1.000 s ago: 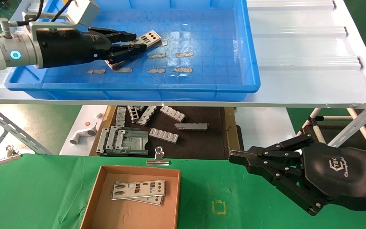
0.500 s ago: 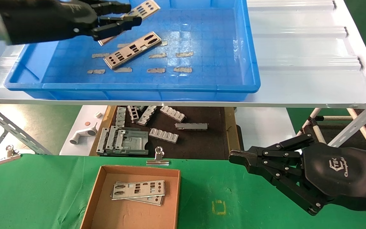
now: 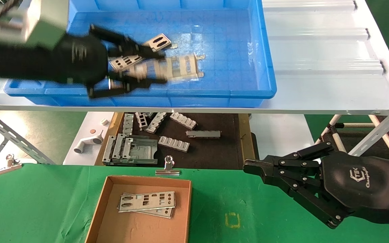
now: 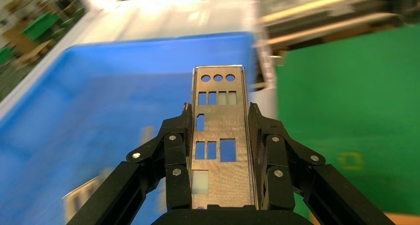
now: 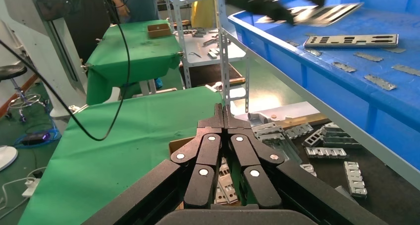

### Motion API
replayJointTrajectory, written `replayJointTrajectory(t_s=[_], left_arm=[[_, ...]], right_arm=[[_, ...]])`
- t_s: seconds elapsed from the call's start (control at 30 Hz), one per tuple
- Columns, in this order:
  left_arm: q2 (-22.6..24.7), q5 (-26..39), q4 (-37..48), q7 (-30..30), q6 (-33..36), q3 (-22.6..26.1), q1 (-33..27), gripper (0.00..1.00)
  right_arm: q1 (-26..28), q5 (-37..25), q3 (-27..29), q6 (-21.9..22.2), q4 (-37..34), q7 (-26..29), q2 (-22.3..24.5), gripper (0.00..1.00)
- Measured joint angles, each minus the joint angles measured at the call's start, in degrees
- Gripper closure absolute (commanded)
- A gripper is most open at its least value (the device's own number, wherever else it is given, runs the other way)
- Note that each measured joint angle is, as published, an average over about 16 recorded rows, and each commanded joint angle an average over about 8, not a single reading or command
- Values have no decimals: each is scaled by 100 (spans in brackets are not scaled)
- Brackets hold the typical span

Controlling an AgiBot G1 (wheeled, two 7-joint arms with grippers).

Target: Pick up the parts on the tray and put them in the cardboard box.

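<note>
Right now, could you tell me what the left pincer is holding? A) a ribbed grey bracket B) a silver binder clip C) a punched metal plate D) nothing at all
C: the left wrist view shows the left pincer shut on a punched metal plate, above the blue tray.

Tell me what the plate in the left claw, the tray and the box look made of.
Plate in the left claw: thin sheet metal, dull silver sheen, punched cutouts. Tray: glossy blue moulded plastic, probably. Box: plain brown matte cardboard.

L gripper point(image 3: 137, 67) & held plate point(image 3: 167, 67) motion-blurred, tray point(image 3: 214, 94) far edge cropped
</note>
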Motion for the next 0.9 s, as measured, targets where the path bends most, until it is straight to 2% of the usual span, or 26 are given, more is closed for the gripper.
replayJointTrajectory(t_s=[0.17, 0.33, 0.57, 0.9], left_arm=[[-483, -548, -1281, -247, -74, 696, 503, 100], [-752, -677, -1937, -298, -329, 1322, 951, 100], [-635, -211, -1833, 0, -963, 1819, 1497, 100], [-184, 308, -1192, 304, -1826, 2085, 2102, 100]], right_arm=[[0, 0, 0, 0, 0, 0, 0, 100], [0, 0, 0, 0, 0, 0, 0, 100], [0, 0, 0, 0, 0, 0, 0, 100], [0, 0, 0, 0, 0, 0, 0, 100]])
